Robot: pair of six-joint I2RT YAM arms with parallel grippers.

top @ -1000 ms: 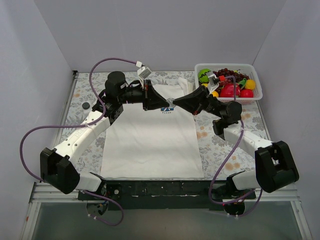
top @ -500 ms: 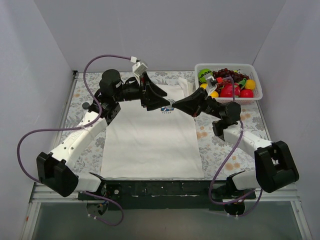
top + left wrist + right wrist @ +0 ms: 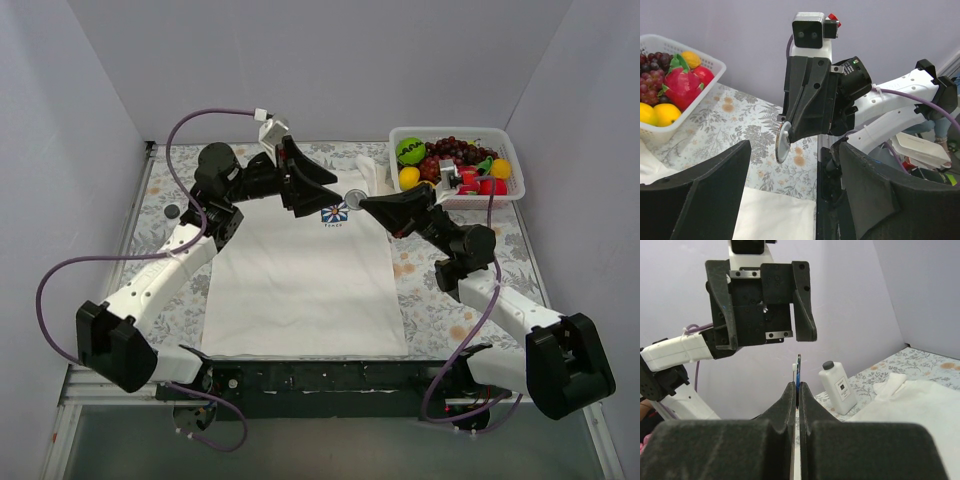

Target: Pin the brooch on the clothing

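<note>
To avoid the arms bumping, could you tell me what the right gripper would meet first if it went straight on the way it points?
Most likely the left gripper, facing it with open jaws. The right gripper is shut on the brooch, which would arrive first; depth is hard to judge.

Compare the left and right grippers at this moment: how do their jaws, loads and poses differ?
The left gripper has its jaws spread wide, while the right gripper has its jaws pressed together. The left gripper holds nothing; the right gripper pinches the brooch at its fingertips. Shared: both are raised above the collar end of the shirt, tips pointing toward each other.
</note>
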